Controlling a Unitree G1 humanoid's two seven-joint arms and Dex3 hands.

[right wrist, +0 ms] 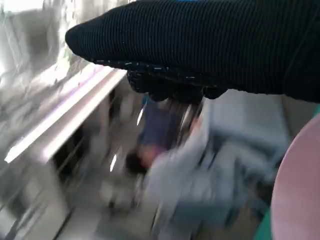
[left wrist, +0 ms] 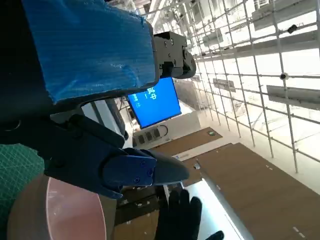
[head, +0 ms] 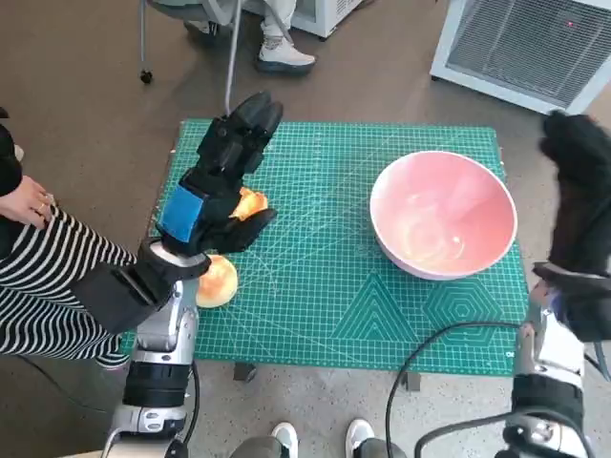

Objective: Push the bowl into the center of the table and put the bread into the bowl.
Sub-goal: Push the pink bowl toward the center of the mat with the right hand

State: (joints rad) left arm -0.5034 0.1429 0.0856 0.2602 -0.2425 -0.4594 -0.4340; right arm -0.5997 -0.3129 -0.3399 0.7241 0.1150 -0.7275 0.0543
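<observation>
The pink bowl (head: 444, 215) stands on the right half of the green mat (head: 334, 296), near its right edge. The bowl's rim also shows in the left wrist view (left wrist: 70, 210) and the right wrist view (right wrist: 300, 190). My left hand (head: 224, 176) hovers over the mat's left side, fingers apart; the left wrist view shows nothing between its fingers (left wrist: 172, 50) and thumb. An orange piece of bread (head: 250, 203) peeks out beside its palm. A rounder pale bun (head: 218, 281) lies near the left edge. My gloved right hand (head: 578, 191) is raised just right of the bowl, holding nothing.
A person in striped clothing (head: 38, 277) sits close at the left, a hand (head: 29, 200) on their lap. Shoes (head: 286, 439) show at the front edge. A black cable (head: 449, 348) loops by the front right. A white appliance (head: 535, 43) stands beyond the far right corner.
</observation>
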